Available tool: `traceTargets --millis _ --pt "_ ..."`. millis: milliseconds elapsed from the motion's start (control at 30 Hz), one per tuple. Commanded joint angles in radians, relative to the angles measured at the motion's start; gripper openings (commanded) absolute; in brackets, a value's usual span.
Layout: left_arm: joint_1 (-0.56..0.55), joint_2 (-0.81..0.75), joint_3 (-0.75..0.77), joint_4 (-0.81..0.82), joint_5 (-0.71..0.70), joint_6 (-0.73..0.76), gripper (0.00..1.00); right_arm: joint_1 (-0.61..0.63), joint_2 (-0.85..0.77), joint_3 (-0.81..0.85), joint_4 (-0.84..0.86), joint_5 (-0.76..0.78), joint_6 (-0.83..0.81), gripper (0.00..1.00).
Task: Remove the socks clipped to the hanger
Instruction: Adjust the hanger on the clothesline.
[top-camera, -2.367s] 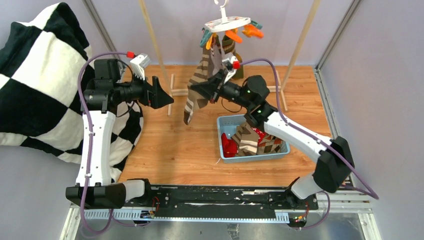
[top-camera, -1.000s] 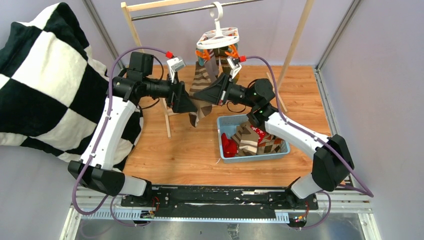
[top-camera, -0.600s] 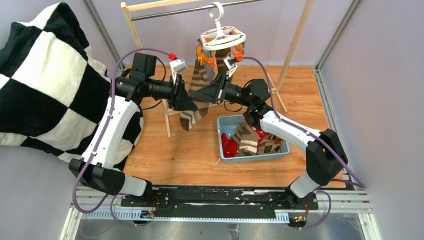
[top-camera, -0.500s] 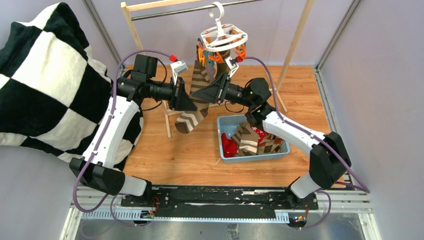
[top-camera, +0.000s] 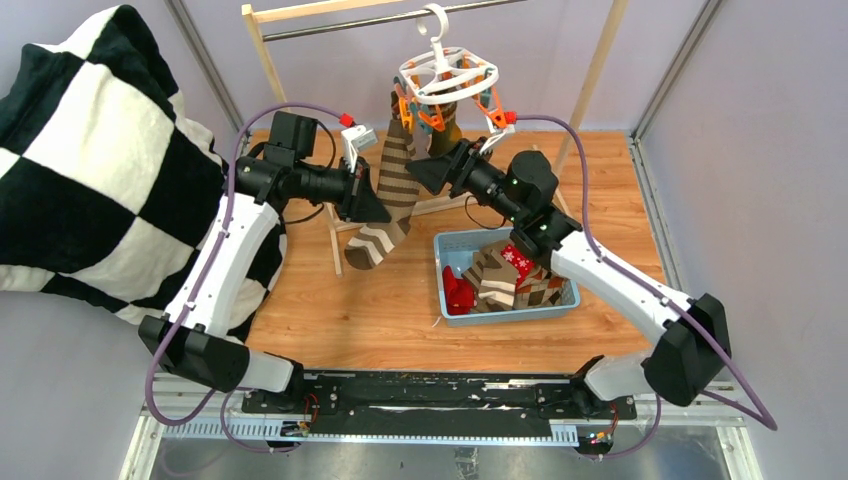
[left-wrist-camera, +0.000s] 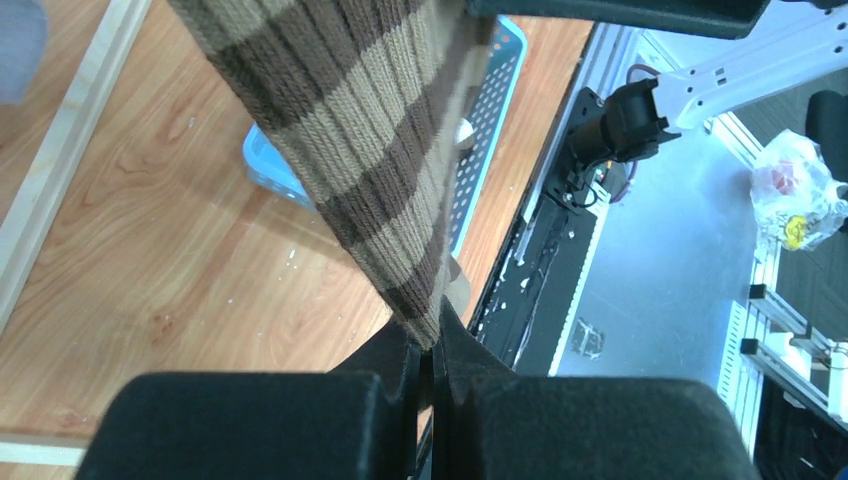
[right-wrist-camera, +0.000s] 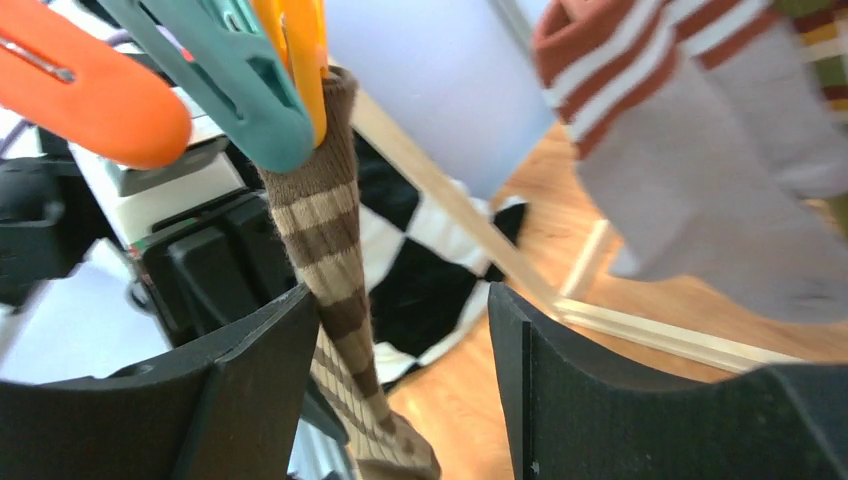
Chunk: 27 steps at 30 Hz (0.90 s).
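1. Sock removal is under way: the striped sock (top-camera: 396, 178) hangs from a clip (right-wrist-camera: 255, 100) on the hanger (top-camera: 447, 72), far centre.
2. The left gripper (left-wrist-camera: 432, 340) pinches the sock's lower part; the right gripper (right-wrist-camera: 405, 330) gapes open beside the cuff.
3. Next, likely, the clip needs squeezing or the sock a downward pull.

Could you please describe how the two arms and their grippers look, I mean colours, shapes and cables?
The left arm and right arm have white shells with black joints and black bases. The left gripper and right gripper are black and wedge-shaped, each with two flat matte fingers. A purple cable with a red connector runs to each wrist.
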Motion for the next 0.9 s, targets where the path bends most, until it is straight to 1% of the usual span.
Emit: traceTargets --millis 0,100,167,267,400,433,533,600,733,867 --pt "-0.029 -0.022 0.029 -0.002 -0.086 -0.019 0.0 0.088 -0.117 0.023 -0.163 0.313 -0.249 0.68" --pt "-0.054 -0.025 0.014 0.013 -0.135 -0.023 0.0 0.188 -0.181 0.031 -0.23 0.513 -0.392 0.65" --pt "-0.064 -0.024 0.0 0.028 -0.141 -0.037 0.0 0.237 -0.21 0.042 -0.269 0.586 -0.445 0.64" --pt "-0.078 -0.021 -0.001 0.038 -0.142 -0.046 0.0 0.286 -0.208 0.054 -0.288 0.629 -0.485 0.63" --pt "-0.081 -0.026 0.008 0.046 -0.11 -0.064 0.0 0.297 -0.158 0.108 -0.294 0.611 -0.497 0.64" --pt "-0.081 -0.03 0.007 0.046 -0.101 -0.068 0.0 0.293 -0.142 0.118 -0.264 0.585 -0.496 0.65" --pt "-0.081 -0.05 -0.004 0.047 -0.099 -0.069 0.0 0.257 -0.081 0.17 -0.205 0.447 -0.451 0.66" --pt "-0.081 -0.064 -0.014 0.05 -0.104 -0.07 0.0 0.246 -0.031 0.235 -0.197 0.413 -0.444 0.66" --pt "-0.081 -0.084 -0.035 0.068 -0.097 -0.088 0.0 0.227 0.03 0.308 -0.169 0.418 -0.436 0.66" --pt "-0.083 -0.091 -0.05 0.094 -0.088 -0.114 0.0 0.225 0.074 0.37 -0.16 0.484 -0.469 0.66"
